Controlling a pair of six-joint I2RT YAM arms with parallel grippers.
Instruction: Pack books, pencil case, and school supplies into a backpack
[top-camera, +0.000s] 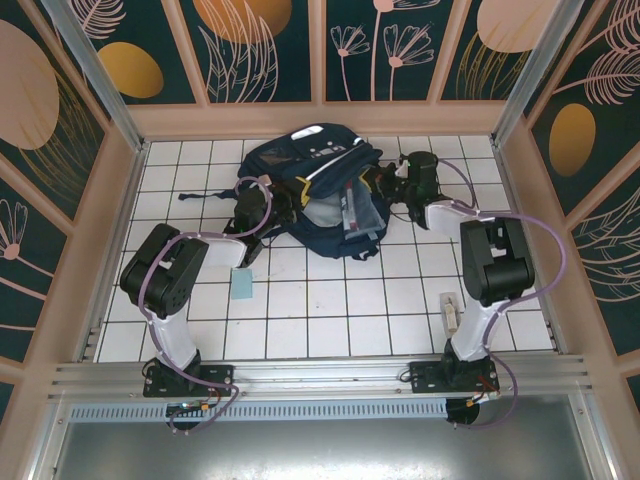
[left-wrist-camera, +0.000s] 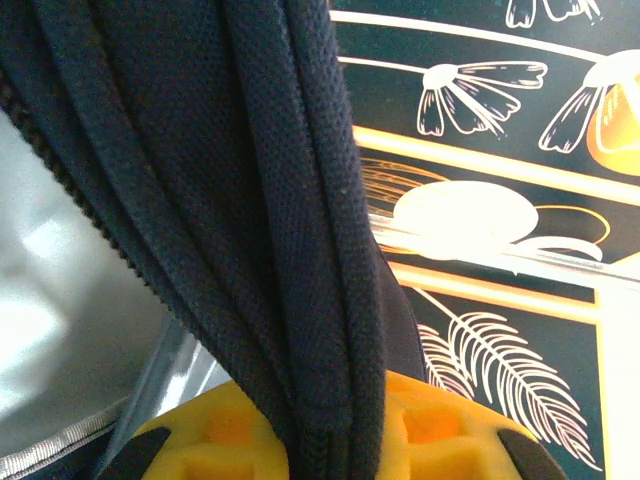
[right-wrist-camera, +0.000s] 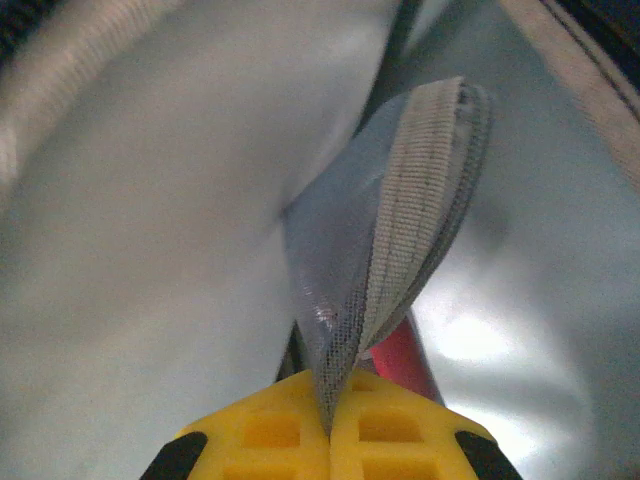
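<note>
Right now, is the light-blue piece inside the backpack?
No, the blue piece lies flat on the tiles by the left arm, apart from the backpack.

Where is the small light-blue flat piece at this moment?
In the top view, the light-blue flat piece lies on the tiled table on the left side, beside the left arm, closer to the near edge than the backpack.
</note>
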